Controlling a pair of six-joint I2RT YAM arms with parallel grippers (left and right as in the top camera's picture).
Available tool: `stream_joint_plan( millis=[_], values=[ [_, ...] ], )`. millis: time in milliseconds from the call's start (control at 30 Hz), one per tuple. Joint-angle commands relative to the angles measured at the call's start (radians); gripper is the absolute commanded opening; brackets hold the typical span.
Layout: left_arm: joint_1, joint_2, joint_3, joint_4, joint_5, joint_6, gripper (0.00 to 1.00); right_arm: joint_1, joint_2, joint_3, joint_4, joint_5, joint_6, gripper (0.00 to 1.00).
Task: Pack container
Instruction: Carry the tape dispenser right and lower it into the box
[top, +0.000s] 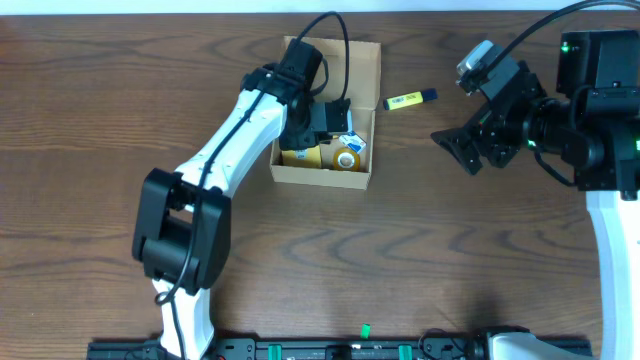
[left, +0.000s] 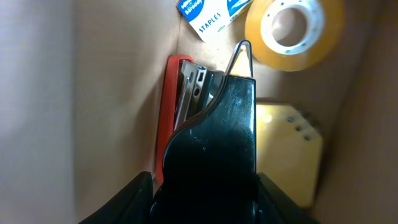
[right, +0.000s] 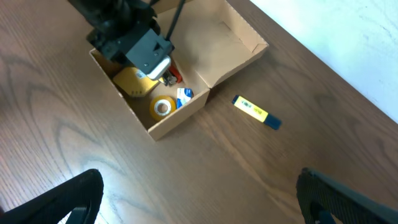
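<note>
The tan cardboard container (top: 322, 174) stands open at the table's back middle, its flap lid (top: 355, 68) folded back. My left gripper (top: 325, 122) is down inside it, shut on a black binder clip (left: 211, 137) with a wire handle. Beside the clip in the container (left: 106, 93) lie a red stapler (left: 166, 106), a tape roll (left: 292, 28), a blue staples box (left: 211, 12) and a yellow note pad (left: 289, 143). My right gripper (top: 462, 150) is open and empty, hovering above the wood to the container's right. It shows in the right wrist view (right: 199, 205), with the container (right: 180, 121) far ahead.
A yellow highlighter with a blue cap (top: 411, 98) lies on the table just right of the lid, also in the right wrist view (right: 256, 112). The table is dark brown wood (top: 420, 250). The left arm reaches over the container's left side.
</note>
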Motion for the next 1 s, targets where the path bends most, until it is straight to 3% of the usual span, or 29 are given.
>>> stream_joint_plan(
  millis=[0, 167, 200, 233, 333, 633, 967],
  values=[
    [0.006, 0.023, 0.006, 0.029, -0.016, 0.031, 0.06, -0.005, -0.003, 0.015, -0.001, -0.001, -0.014, 0.99],
    [0.01, 0.054, 0.006, 0.074, -0.016, 0.031, 0.09, -0.005, -0.003, 0.015, -0.001, -0.001, -0.014, 0.99],
    [0.01, 0.057, 0.006, 0.074, -0.016, 0.031, 0.13, -0.005, -0.003, 0.015, -0.001, -0.001, -0.014, 0.99],
    [0.01, 0.06, 0.006, 0.074, -0.016, 0.03, 0.23, -0.005, -0.003, 0.015, -0.001, -0.001, -0.014, 0.99],
    [0.01, 0.06, 0.006, 0.076, -0.016, 0.03, 0.36, -0.005, -0.003, 0.015, -0.001, -0.001, -0.014, 0.99],
    [0.01, 0.06, 0.006, 0.076, -0.016, -0.001, 0.56, -0.005, -0.003, 0.015, -0.001, -0.001, -0.014, 0.99],
    [0.009, 0.053, 0.006, 0.075, -0.019, -0.027, 0.66, -0.005, -0.003, 0.015, -0.001, -0.001, -0.014, 0.99]
  ],
)
